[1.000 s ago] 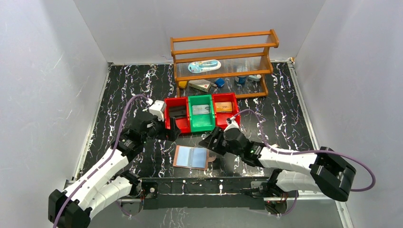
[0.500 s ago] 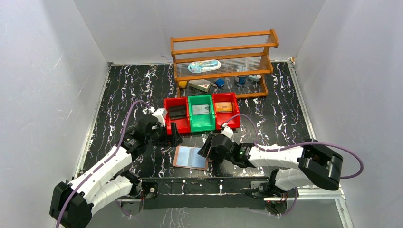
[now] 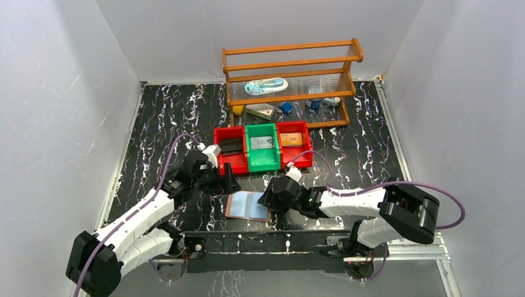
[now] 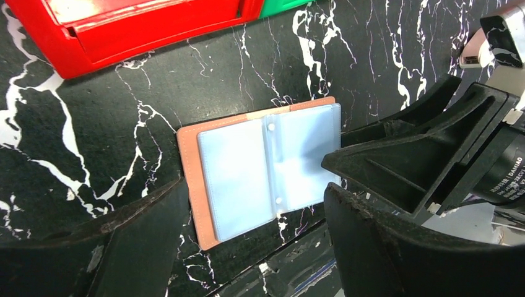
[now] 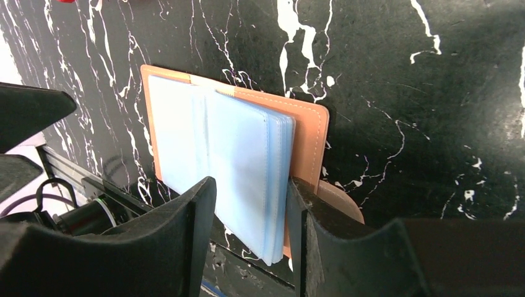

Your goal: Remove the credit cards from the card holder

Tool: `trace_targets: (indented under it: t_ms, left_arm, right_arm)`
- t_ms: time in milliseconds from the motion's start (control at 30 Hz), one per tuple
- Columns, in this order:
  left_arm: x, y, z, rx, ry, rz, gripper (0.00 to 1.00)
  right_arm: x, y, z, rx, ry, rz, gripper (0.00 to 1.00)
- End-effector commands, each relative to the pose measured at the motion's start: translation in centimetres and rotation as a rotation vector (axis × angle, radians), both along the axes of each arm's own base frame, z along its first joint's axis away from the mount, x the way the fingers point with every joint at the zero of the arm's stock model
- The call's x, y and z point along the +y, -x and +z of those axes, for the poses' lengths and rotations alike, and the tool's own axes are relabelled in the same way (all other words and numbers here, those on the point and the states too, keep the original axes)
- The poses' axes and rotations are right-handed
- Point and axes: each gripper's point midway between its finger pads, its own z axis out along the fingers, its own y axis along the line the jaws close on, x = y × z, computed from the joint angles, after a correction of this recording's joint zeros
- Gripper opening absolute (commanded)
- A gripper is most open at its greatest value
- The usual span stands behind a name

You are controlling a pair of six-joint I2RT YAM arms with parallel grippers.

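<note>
The card holder lies opened flat on the counter, close to its near edge. It sits just in front of the row of bins and between the two grippers. Its long axis runs left to right, roughly along the near edge, and the fold crosses it from near to far. The pale blue sleeves face up.

The left gripper hovers over the card holder with its jaws spread wide and nothing between them. The right gripper is down at the holder's right half, its jaws partly apart with the free edge of the sleeves showing in the gap. Whether they pinch the sleeves I cannot tell.

Only the top view shows the credit cards. A black card lies in the left red bin, a silver-grey card in the green bin and an orange card in the right red bin. That view also takes in a wooden rack at the back.

The right wrist view alone shows the sleeves as a stack of several leaves, and the rounded snap tab sticking out past the holder's right edge. The left wrist view shows two small studs along the fold, and one finger of the right gripper reaching over the sleeves' right edge.
</note>
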Motion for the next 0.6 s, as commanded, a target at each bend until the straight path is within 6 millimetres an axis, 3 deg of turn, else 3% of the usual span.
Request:
trace_targets:
  t_ms: [0, 133, 333, 567]
  left_arm:
    - [-0.7, 1.1, -1.2, 0.083, 0.037, -0.024, 0.78]
    - [-1.2, 2.1, -2.5, 0.163, 0.061, -0.027, 0.74]
    - [-1.3, 3.4, -4.6, 0.257, 0.051, -0.034, 0.64]
    - [-1.7, 4.5, -5.5, 0.296, 0.073, -0.053, 0.52]
  right_arm:
    - [1.5, -0.4, 1.4, -0.022, -0.091, -0.007, 0.54]
    - [1.6, -0.3, 1.2, -0.012, -0.147, -0.024, 0.51]
    - [2.3, -0.2, 2.1, -0.021, -0.257, -0.01, 0.38]
    - [3.5, -0.1, 4.0, -0.042, -0.39, 0.042, 0.24]
